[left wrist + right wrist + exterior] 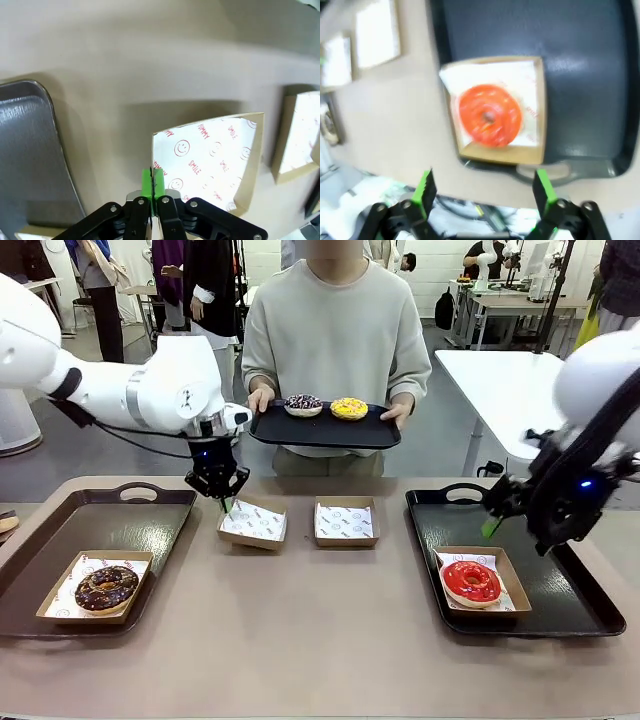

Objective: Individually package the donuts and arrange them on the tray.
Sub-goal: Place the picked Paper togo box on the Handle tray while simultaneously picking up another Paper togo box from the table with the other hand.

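Four donuts are in sight, and I place everything from the empty box (252, 523), paper-lined, near the middle of the table (320, 660).

My left gripper (226, 502) is at that box's far left corner. Its green pads (146, 182) are pressed together right on the rim. I cannot tell whether the cardboard edge is caught between them.

Just right of the empty box sits a second empty box (343, 521).

Left of it, and nearer to me, lies the left tray (60, 525). On it a brown carton (58, 612) holds the chocolate sprinkled donut (106, 587).

Well to the right, past the second box, the right tray (575, 595) carries a matching carton (512, 590) with the glossy red donut (471, 581) inside. My right gripper (497, 523) hangs above that tray, on the side of the red donut facing the person. Its fingers are spread wide with nothing between them.

Behind the empty box, across the table, a person (335, 330) holds a third tray (325, 430) in both hands. On it the dark donut (303, 404) and the yellow donut (349, 407) sit side by side.
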`<state>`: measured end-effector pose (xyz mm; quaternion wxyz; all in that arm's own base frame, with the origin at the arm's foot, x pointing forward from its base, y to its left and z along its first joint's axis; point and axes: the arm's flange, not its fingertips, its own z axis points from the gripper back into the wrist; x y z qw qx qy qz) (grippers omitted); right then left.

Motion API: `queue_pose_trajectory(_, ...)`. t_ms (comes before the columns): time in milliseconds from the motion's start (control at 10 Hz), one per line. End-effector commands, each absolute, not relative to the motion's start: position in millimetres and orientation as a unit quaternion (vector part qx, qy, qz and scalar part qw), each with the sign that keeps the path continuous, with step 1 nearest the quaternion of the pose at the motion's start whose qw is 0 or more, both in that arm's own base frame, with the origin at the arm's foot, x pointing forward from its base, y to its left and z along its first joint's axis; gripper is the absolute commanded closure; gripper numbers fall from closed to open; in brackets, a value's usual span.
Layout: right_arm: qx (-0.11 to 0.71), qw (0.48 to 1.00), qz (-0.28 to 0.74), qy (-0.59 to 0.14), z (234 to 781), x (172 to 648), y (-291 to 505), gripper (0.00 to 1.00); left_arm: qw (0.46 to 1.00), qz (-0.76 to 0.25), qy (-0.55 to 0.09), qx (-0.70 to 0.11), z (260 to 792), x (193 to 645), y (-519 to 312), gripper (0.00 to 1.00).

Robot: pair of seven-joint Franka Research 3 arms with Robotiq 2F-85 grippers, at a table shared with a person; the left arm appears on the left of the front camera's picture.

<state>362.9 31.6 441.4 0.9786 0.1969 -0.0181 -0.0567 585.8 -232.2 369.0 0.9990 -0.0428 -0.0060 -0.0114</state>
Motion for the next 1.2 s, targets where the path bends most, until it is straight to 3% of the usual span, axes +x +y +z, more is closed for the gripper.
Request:
queue_pose_trajectory(0,0.313,0.947,-0.058,-0.050,469,313,-18,0.00,0.998,-0.025,-0.007,-0.061,413,582,-247,1.00)
queue_pose_trajectory(400,0.453,0.877,-0.111,-0.112,480,259,-118,0.00,0.997,-0.020,-0.043,-0.054,477,580,-284,1.00)
queue_pose_trajectory(1100,0.570,0.788,-0.214,-0.095,426,267,-247,0.00,0.997,-0.003,-0.052,-0.053,491,616,-312,1.00)
